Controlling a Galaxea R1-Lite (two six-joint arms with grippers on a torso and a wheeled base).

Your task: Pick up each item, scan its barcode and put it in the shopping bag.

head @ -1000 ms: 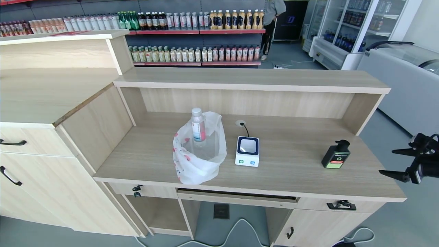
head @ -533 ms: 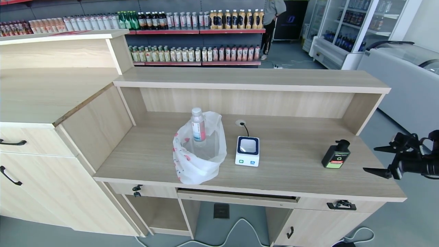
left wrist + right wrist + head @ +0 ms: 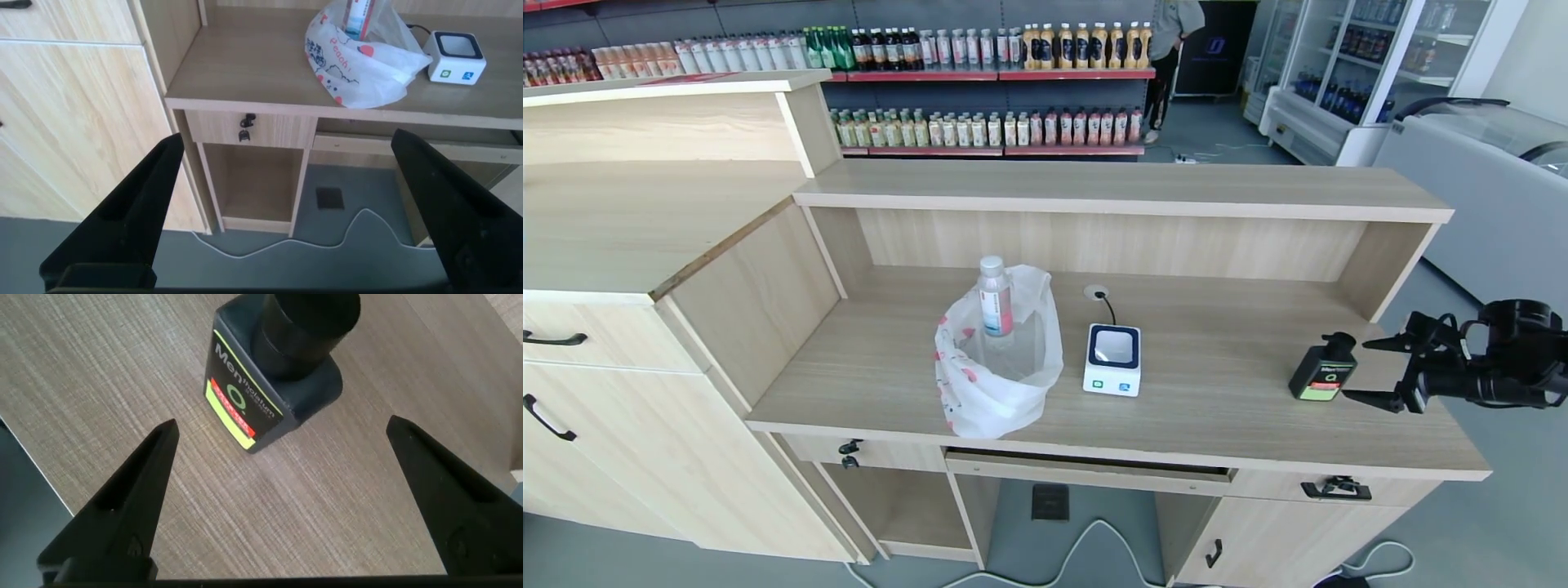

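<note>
A small black bottle (image 3: 1322,372) with a green and red label stands upright near the right end of the wooden counter (image 3: 1225,416). My right gripper (image 3: 1364,369) is open just to its right, fingers pointing at it without touching; the right wrist view has the black bottle (image 3: 274,363) ahead of the spread fingers. A white shopping bag (image 3: 992,367) with red print sits left of centre, holding an upright clear bottle (image 3: 995,298). The white barcode scanner (image 3: 1112,359) stands beside the bag. My left gripper (image 3: 286,208) is open, raised in front of the counter.
The counter has a raised back shelf (image 3: 1119,192) and a side wall (image 3: 1396,261) near the black bottle. A taller cabinet (image 3: 645,245) stands to the left. Drink shelves and fridges line the room behind. A cable (image 3: 1107,309) runs from the scanner to the back.
My right gripper has moved left from beyond the counter's right edge to over the counter, close beside the black bottle, staying open. Nothing else moved.
</note>
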